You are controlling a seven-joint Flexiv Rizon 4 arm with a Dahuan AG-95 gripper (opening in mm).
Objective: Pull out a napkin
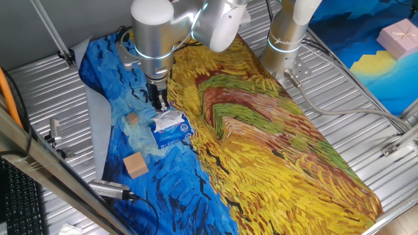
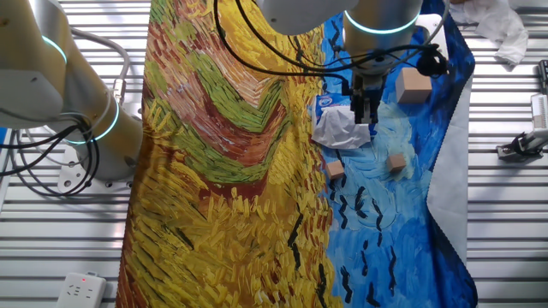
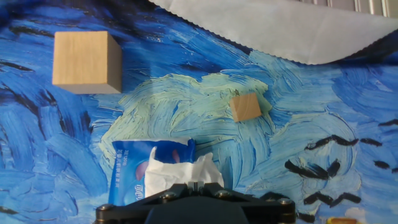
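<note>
Pincer [image 1: 160,104] seemingly pinching napkin [image 3: 180,174]

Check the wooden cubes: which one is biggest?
The large cube, lying on the dark blue part of the cloth. The small cube on the pale swirl is clearly smaller.

The arm reaches in over the table with its silver wrist [image 1: 151,29] held upright, a lit ring around the joint just above the hand. The gripper [image 1: 160,99] points straight down below it, dark fingers [image 2: 363,103] close together and pinched on the white napkin [image 2: 341,128] that sticks up between them. In the hand view only the black base of the hand shows along the bottom edge, with the tissue meeting it at centre.
</note>
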